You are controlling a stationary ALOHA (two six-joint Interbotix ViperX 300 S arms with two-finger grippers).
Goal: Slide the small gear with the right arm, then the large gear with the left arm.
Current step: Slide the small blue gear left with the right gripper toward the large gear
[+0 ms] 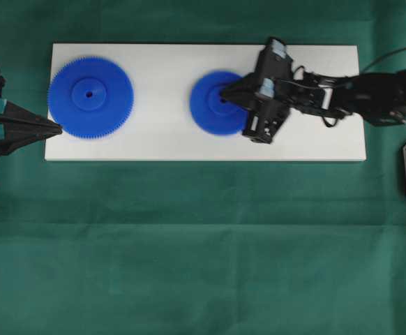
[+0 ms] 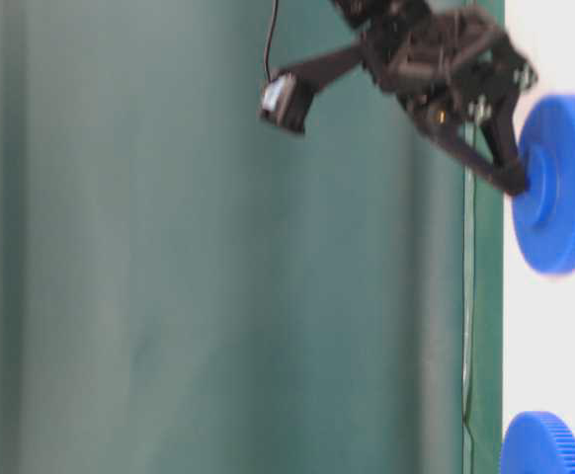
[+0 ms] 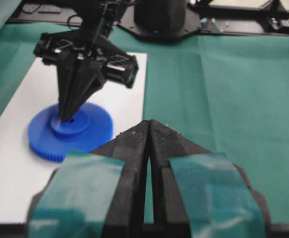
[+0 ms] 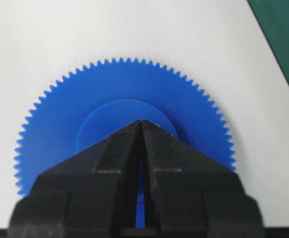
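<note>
Jaws of the black right arm (image 1: 225,92), closed, press their tips on the smaller blue plastic toothed gear's (image 1: 213,105) hub for sliding; teal-taped left arm (image 1: 55,128), jaws closed and empty, waits at seven o'clock of the wide blue gear (image 1: 90,98).

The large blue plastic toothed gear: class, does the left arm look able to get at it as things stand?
Probably yes. The left gripper, shut, hovers well above the white board's edge near the large blue plastic toothed gear, with nothing between them.
</note>
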